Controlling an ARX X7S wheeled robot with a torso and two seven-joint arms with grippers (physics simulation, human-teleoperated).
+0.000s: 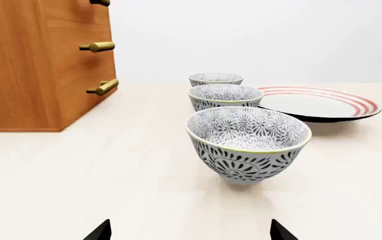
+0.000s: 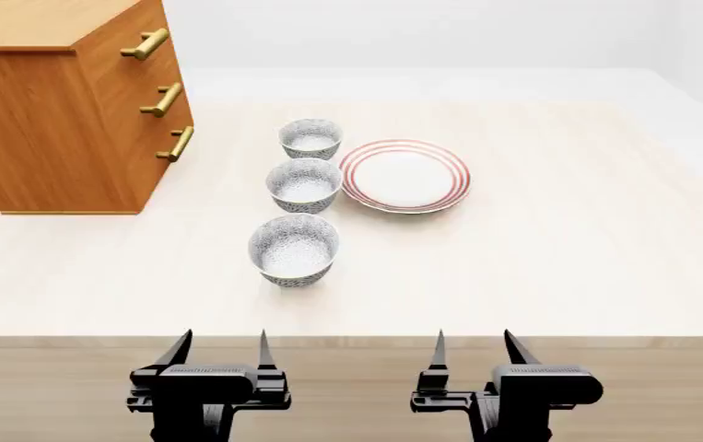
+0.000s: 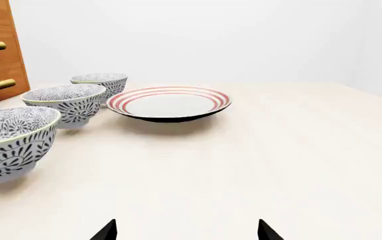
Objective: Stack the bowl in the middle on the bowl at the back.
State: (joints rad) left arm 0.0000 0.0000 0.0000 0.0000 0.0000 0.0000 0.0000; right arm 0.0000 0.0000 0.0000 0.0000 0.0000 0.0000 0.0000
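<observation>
Left gripper [image 2: 219, 345] spread wide, empty, lined up on the row. Middle grey-and-white floral ceramic bowl [image 2: 303, 184] second ahead, behind the nearest; back bowl [image 2: 310, 138] beyond.

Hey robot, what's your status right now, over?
Left claw and right claw open, empty, at table edge. Middle bowl untouched, back bowl behind it. Front bowl sits between claws and middle bowl.

Bright, even, diffuse simulator light, pale table [image 2: 548, 267] nearly washed out, soft faint shadows under the bowls and plate [image 3: 168, 102], no glare, no blur, sharp focus edge to edge, no visible edge distortion, clean noise-free renders
</observation>
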